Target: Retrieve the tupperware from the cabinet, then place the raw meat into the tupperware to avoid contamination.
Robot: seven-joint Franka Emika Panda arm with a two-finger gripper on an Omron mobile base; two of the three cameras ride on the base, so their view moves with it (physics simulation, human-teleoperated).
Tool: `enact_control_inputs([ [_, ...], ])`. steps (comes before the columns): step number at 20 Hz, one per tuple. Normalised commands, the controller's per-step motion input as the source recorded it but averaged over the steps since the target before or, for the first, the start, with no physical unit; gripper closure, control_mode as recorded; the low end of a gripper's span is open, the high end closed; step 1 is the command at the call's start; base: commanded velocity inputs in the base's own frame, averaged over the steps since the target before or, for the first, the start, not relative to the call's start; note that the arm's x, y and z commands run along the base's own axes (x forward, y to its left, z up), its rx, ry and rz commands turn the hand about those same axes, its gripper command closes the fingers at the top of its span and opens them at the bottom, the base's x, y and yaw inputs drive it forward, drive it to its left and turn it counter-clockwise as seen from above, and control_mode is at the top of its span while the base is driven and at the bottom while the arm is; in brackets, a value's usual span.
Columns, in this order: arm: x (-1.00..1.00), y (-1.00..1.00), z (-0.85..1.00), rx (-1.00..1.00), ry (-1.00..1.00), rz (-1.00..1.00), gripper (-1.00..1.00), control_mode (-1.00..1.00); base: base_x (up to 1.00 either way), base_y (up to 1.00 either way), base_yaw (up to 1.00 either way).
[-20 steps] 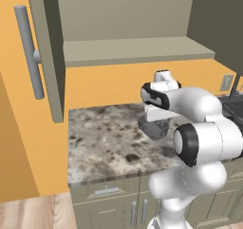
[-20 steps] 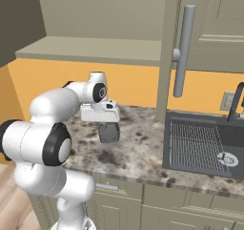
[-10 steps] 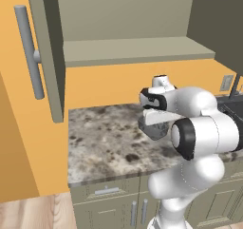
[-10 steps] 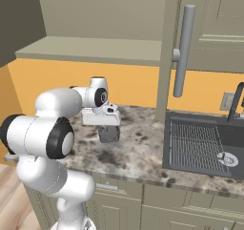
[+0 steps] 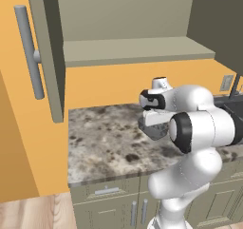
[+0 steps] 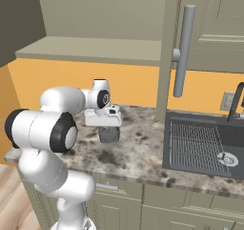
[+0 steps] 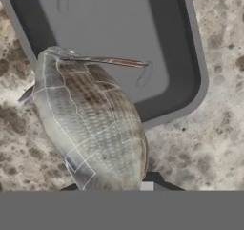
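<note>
In the hand view a raw fish, the raw meat (image 7: 90, 124), grey and scaly, hangs from my gripper (image 7: 112, 183), which is shut on it. One dark fingertip (image 7: 153, 180) peeks out beside it. Right below lies the tupperware (image 7: 196, 81), a dark grey tub with rounded corners, on the speckled counter; the fish overlaps the tub's near-left edge. From the base views my gripper (image 5: 154, 122) (image 6: 108, 129) points down low over the counter with a dark mass under it. Above, the cabinet (image 5: 133, 50) (image 6: 95, 50) stands open, its shelf bare.
The cabinet's left door (image 5: 45, 57) swings out at the left with a long bar handle (image 5: 28, 52). A dark sink (image 6: 200, 143) with a faucet (image 6: 236, 105) lies to the right. The granite counter (image 5: 99, 142) spreads left of the hand.
The hand has sunk a little toward the counter with the fish still in it, and the elbow has swung forward.
</note>
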Motion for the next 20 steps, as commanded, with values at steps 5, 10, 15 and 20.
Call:
enact_control_inputs([
  [5, 0.0, -0.08, -0.05, 0.0, 0.0, 0.0, 1.0, -1.0, 0.0, 0.0, 0.0],
  [10, 0.0, -0.05, -0.05, 0.0, 0.0, 0.0, -1.0, -1.0, 0.0, 0.0, 0.0],
  [15, 0.0, -0.04, -0.06, 0.0, 0.0, 0.0, -1.0, -1.0, 0.0, 0.0, 0.0],
  [20, 0.0, -0.04, -0.03, 0.0, 0.0, 0.0, -1.0, -1.0, 0.0, 0.0, 0.0],
])
